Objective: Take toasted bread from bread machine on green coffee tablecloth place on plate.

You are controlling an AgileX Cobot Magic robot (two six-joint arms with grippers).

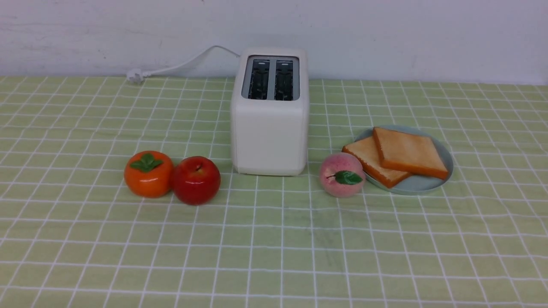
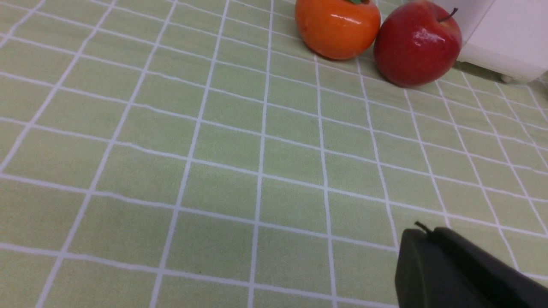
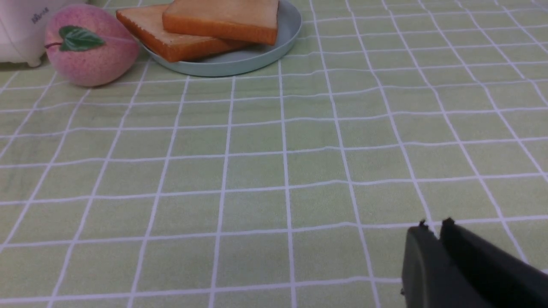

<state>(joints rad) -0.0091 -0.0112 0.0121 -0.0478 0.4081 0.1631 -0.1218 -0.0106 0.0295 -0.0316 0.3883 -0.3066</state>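
The white bread machine stands at the middle back of the green coffee tablecloth, both slots empty. Two slices of toasted bread lie overlapping on the pale blue-green plate to its right; the upper slice rests on the lower slice. In the right wrist view the bread and plate lie far ahead of my right gripper, which is shut and empty above the cloth. My left gripper is shut and empty above the cloth. Neither gripper shows in the front view.
A pink peach sits against the plate's left side. An orange persimmon and a red apple sit touching, left of the toaster. The white power cord runs back left to the wall.
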